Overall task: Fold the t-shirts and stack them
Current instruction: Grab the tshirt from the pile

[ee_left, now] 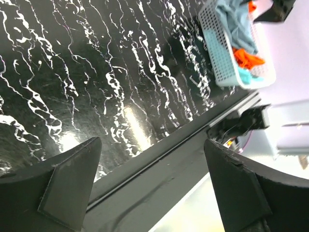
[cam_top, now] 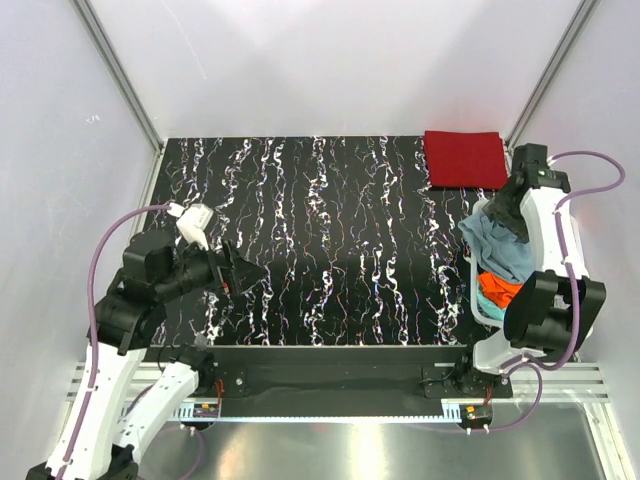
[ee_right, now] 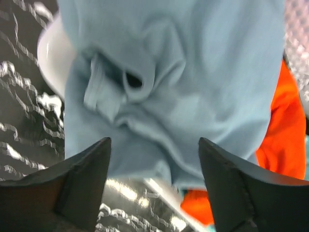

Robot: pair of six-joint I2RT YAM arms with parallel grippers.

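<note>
As it lies crumpled, grey-blue t-shirt (ee_right: 169, 87): heaped atop the basket (ee_left: 217, 53) at the table (cam_top: 330, 230)'s right edge; judged soft, light, limp, best pinched at a raised fold.
Right gripper (ee_right: 154, 145): jaws spread wide, nothing held, above it.
Left gripper (ee_left: 152, 145): jaws spread wide, nothing held.
Dark red t-shirt (cam_top: 465, 158): folded, far right corner.

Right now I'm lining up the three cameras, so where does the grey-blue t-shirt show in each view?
Top external: grey-blue t-shirt at the right edge, heaped in the white basket.
Left wrist: grey-blue t-shirt in the top right corner, in the basket.
Right wrist: grey-blue t-shirt fills the upper middle.
Shared landmark: the orange t-shirt lies right beside it in all three views.
</note>
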